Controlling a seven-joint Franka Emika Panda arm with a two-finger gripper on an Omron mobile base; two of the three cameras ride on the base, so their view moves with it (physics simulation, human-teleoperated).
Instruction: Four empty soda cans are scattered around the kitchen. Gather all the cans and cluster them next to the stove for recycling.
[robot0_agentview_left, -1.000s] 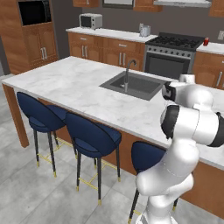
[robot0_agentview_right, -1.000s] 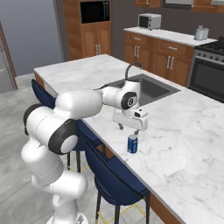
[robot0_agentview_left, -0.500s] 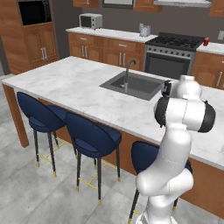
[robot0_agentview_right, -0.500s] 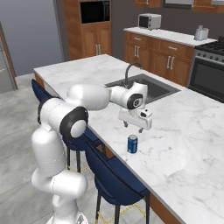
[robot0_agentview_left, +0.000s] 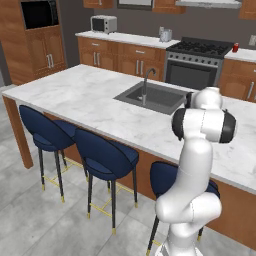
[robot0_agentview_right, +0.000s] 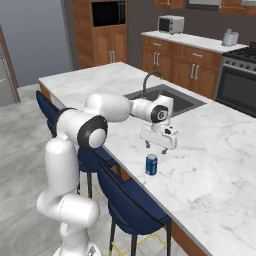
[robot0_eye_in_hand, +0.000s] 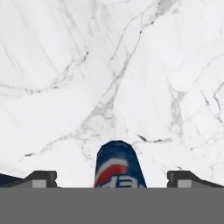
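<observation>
A small blue soda can (robot0_agentview_right: 151, 165) with a red and white label and a silvery top stands upright on the white marble island, near its front edge. My gripper (robot0_agentview_right: 155, 148) hangs just above it, open, pointing down. In the hand view the can (robot0_eye_in_hand: 118, 164) lies between my two spread fingertips (robot0_eye_in_hand: 41, 177), touching neither. A small red can (robot0_agentview_left: 235, 47) stands on the back counter just right of the black stove (robot0_agentview_left: 200, 50). The stove's steel oven front (robot0_agentview_right: 237, 87) shows at the far right of the right base view.
The sink (robot0_agentview_left: 152, 97) with its faucet (robot0_agentview_right: 150, 80) is set in the island behind my hand. Blue stools (robot0_agentview_left: 105, 155) line the island's front side. A toaster oven and a toaster (robot0_agentview_left: 165, 34) stand on the back counter.
My arm has swung its elbow upright, and the gripper has come down closer over the blue can. The can has not moved.
</observation>
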